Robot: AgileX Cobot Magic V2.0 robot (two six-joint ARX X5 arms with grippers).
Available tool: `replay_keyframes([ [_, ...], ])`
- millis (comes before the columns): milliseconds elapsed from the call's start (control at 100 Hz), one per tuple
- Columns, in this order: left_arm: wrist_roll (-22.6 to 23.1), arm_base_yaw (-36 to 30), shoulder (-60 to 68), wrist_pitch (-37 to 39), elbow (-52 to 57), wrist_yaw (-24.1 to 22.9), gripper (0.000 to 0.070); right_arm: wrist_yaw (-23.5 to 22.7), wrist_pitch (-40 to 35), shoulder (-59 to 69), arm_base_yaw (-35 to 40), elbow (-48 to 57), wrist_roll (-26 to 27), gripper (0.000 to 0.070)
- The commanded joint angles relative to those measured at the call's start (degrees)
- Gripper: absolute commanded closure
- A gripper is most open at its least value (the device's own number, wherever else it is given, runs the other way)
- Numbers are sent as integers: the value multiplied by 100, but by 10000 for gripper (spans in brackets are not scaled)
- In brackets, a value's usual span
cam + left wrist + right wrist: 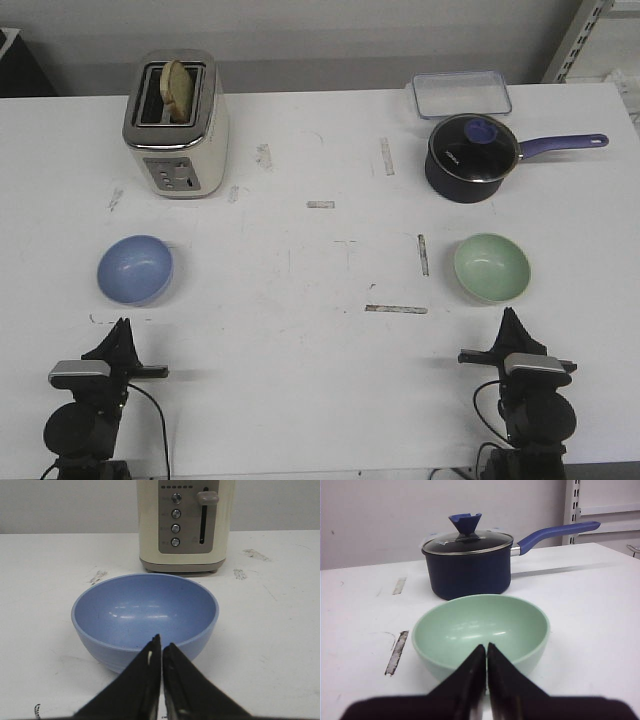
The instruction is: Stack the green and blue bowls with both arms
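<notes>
A light blue bowl [135, 269] sits upright on the white table at the left; the left wrist view shows the same blue bowl [145, 614] straight ahead of the fingers. My left gripper [122, 324] is shut and empty, a short way in front of that bowl, and its tips [161, 642] do not touch it. At the right stands a pale green bowl [492, 267], also upright. The right gripper [509, 313] hovers just short of it, shut on nothing. In the right wrist view the green bowl [481, 628] lies just beyond the closed gripper [486, 647].
A cream toaster [177, 125] with a slice of bread in it stands at the back left. At the back right are a dark navy saucepan [472, 157] with a purple handle and a clear lidded container [459, 94]. Tape marks [396, 309] dot the table's middle.
</notes>
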Motion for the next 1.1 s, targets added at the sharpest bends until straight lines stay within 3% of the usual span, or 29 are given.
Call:
replay_keyframes([
  [0,11,-7,-7,63,-120,7,699,-4,74,-2,0,-13,52,700],
  [550,4,-7,-7,70,-120,9,699,-4,74,-2,0,-13,52,700],
  [800,-203,-7,-7,76,-120,7,699,-4,74,-2,0,-13,48,700],
  [930,-358,-7,-7,70,-120,9,699,262,101,-2,-7,-13,-11,700],
  [1090,-354,-7,-7,68,-120,9,699,164,1102,-2,-7,26,-74,700],
])
